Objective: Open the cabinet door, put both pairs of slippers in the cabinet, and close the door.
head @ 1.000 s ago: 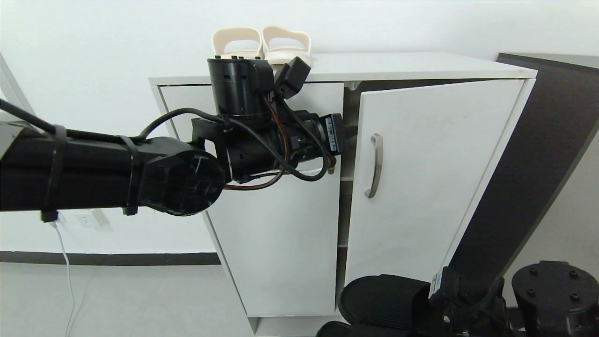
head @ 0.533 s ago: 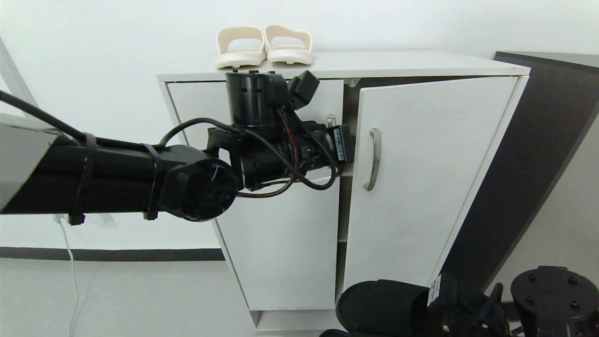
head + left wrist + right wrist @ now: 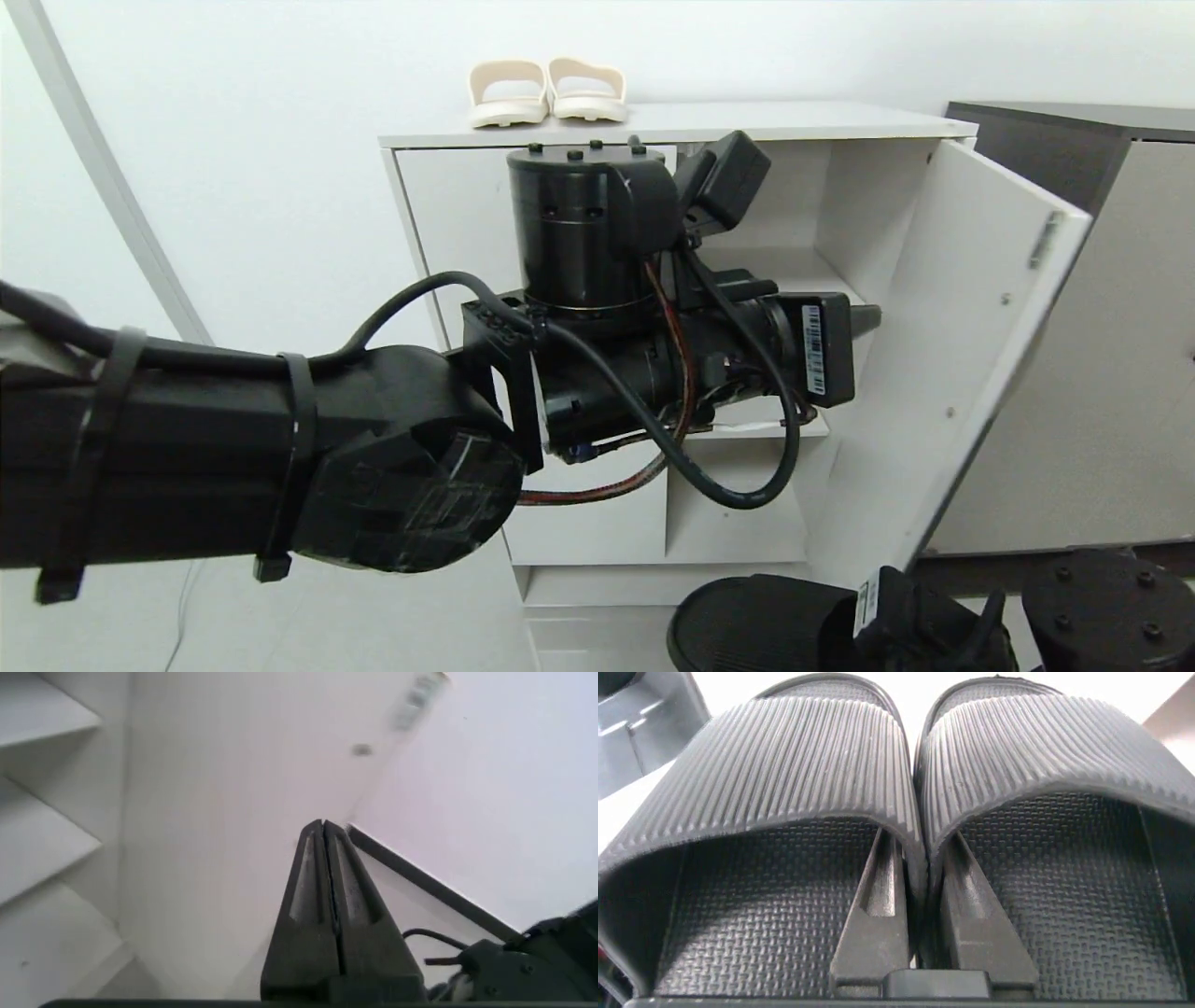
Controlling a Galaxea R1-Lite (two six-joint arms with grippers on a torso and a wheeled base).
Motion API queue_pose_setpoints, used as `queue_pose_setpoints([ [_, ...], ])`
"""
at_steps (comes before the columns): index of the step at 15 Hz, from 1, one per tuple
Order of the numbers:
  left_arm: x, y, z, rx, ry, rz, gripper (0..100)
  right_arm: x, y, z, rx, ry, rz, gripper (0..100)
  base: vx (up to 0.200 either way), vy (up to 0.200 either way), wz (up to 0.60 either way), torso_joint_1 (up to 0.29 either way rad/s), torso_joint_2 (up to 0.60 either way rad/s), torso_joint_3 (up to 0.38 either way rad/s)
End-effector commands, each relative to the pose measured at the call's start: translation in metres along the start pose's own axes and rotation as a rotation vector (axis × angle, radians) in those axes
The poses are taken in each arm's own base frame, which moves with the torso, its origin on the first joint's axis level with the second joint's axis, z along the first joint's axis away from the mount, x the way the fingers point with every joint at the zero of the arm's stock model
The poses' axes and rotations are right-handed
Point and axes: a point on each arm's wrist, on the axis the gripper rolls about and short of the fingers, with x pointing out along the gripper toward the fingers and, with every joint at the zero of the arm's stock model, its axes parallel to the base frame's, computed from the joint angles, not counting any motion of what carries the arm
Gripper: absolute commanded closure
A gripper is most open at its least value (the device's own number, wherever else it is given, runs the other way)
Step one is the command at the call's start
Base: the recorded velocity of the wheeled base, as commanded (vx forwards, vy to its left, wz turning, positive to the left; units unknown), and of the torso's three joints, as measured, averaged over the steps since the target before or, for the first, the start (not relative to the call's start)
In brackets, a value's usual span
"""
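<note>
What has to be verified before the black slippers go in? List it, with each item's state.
1. Right door swung wide open: ok.
2. Black slippers pinched together by their inner sides between the right jaws: ok.
3. Left jaws shut and holding nothing: ok.
4. Left arm out of the opening: not ok; in the head view it stands in front of the shelves.
5. Lower compartment free: bare where it shows, but the arm hides the rest, so cannot tell.
6. Cream slippers stored: not ok; they sit on the cabinet top.
</note>
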Motion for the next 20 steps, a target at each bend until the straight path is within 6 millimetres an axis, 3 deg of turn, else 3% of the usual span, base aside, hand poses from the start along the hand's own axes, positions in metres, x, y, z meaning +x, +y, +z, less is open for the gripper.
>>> queue_pose_setpoints([
  [1, -0.008, 0.013, 0.004, -0.003, -0.008, 0.042, 100, 0.000, 0.000, 0.000, -0.001, -0.001, -0.001, 100, 0.000, 0.000, 0.00, 0.000, 0.00, 0.000],
  [3, -0.028, 0.024, 0.014, 0.003, -0.032, 0.090, 100, 0.002, -0.001, 0.002, 0.005, -0.003, -0.007, 100, 0.000, 0.000, 0.00, 0.000, 0.00, 0.000],
  [6, -0.074, 0.032, 0.033, 0.024, -0.083, 0.172, 100, 0.021, -0.031, 0.023, 0.093, -0.041, -0.218, 100, 0.000, 0.000, 0.00, 0.000, 0.00, 0.000],
  [9, -0.152, 0.016, 0.041, 0.059, -0.155, 0.309, 100, 0.054, -0.062, 0.042, 0.248, -0.136, -0.504, 100, 0.000, 0.000, 0.00, 0.000, 0.00, 0.000],
  [13, -0.250, -0.033, 0.022, 0.193, -0.184, 0.471, 100, 0.078, -0.085, 0.046, 0.274, -0.223, -0.675, 100, 0.000, 0.000, 0.00, 0.000, 0.00, 0.000],
  [15, -0.301, -0.046, 0.012, 0.268, -0.212, 0.725, 100, 0.081, -0.088, 0.049, 0.276, -0.257, -0.698, 100, 0.000, 0.000, 0.00, 0.000, 0.00, 0.000],
  [18, -0.351, -0.071, -0.023, 0.268, -0.289, 1.060, 100, 0.080, -0.090, 0.049, 0.280, -0.261, -0.735, 100, 0.000, 0.000, 0.00, 0.000, 0.00, 0.000],
  [20, -0.366, -0.078, -0.052, 0.265, -0.317, 1.192, 100, 0.081, -0.090, 0.048, 0.275, -0.253, -0.743, 100, 0.000, 0.000, 0.00, 0.000, 0.00, 0.000],
])
